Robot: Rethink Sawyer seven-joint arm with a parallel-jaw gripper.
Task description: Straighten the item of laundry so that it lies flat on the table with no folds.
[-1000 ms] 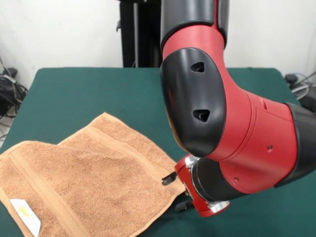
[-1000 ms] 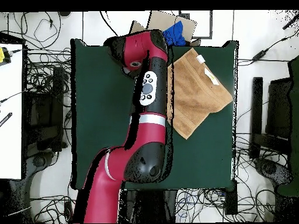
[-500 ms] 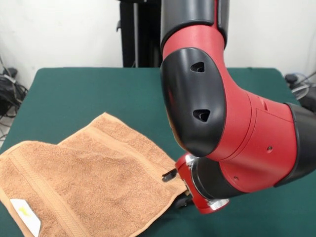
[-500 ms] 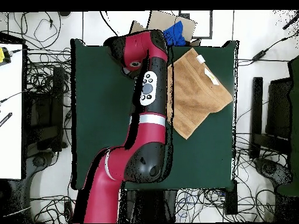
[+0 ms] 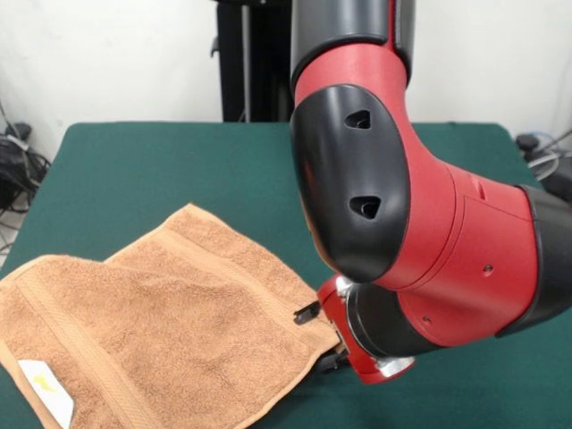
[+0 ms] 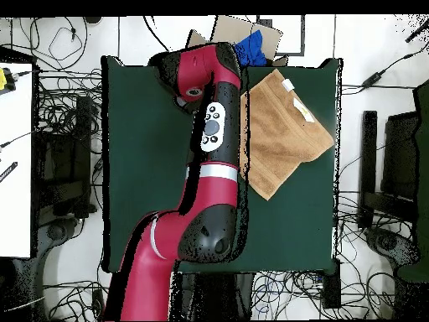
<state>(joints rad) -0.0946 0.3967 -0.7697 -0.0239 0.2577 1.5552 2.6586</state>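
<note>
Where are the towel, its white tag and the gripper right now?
towel (image 5: 170, 322): front view, middle of the upper layer.
white tag (image 5: 46, 390): front view, middle of the tag, towel's near-left corner.
gripper (image 5: 320, 338): front view, between the fingertips at the towel's right corner.

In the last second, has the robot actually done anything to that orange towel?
Barely. The gripper at the towel's right corner has crept slightly upward against the edge; whether it holds the cloth cannot be seen. The towel still lies folded over itself, its white tag in the same spot on the green table.
</note>
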